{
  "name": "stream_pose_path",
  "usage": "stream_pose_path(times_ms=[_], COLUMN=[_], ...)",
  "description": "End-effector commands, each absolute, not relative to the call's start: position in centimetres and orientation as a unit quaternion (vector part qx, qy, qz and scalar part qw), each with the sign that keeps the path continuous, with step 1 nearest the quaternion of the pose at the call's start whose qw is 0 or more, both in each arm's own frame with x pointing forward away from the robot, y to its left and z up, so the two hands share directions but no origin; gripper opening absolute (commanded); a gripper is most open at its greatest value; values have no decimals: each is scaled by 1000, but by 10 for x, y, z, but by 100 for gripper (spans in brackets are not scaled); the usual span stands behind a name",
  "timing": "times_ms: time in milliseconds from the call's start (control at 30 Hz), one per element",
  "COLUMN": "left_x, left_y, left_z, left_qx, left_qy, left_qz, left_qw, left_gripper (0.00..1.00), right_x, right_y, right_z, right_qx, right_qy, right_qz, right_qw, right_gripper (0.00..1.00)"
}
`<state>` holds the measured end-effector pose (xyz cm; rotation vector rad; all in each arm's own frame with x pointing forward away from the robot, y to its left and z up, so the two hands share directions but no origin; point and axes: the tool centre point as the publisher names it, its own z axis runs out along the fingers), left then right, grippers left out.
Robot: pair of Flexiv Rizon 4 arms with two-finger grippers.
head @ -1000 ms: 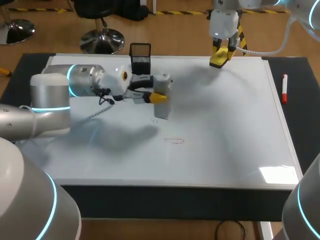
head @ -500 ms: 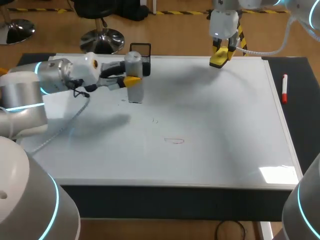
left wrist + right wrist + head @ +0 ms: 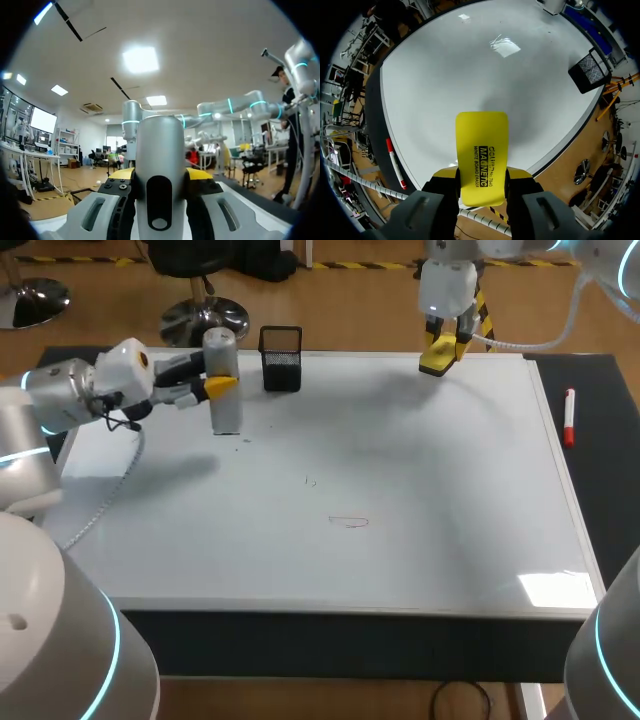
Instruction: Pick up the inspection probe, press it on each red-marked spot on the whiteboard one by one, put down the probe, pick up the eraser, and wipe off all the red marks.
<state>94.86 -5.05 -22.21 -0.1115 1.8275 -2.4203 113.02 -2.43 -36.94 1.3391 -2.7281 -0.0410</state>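
The left arm's fingers (image 3: 222,385) are clamped on a grey cylindrical inspection probe (image 3: 226,412), held upright over the far left corner of the white whiteboard surface (image 3: 450,470), just beside a black mesh pen holder (image 3: 281,358). The right arm's fingers (image 3: 443,173) grip a yellow rectangular eraser (image 3: 482,150) above the board's far edge. A thin red mark (image 3: 349,522) lies near the middle.

A black mesh cup (image 3: 281,358) stands far back — a red-capped marker (image 3: 568,417) lies on the dark mat (image 3: 610,450).
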Motion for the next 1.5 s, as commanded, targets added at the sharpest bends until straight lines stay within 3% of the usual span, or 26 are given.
stream_pose_path(times_ms=[33, 1233, 1500], left_x=[954, 967, 967], left_y=[-41, -18, -18], left_z=[-221, -223, -223], left_qx=[-35, -36, -36], left_qy=[599, 597, 597], left_qz=[-798, -799, -799], left_qw=[56, 71, 71], left_gripper=[0, 0, 0], right_x=[1131, 1131, 1094], right_y=[-25, -25, 1], right_z=[-367, -367, -372], right_qx=[441, 441, 484], right_qy=[-896, -896, -873], right_qz=[-13, -13, -1], right_qw=[54, 54, 60], right_gripper=[0, 0, 0])
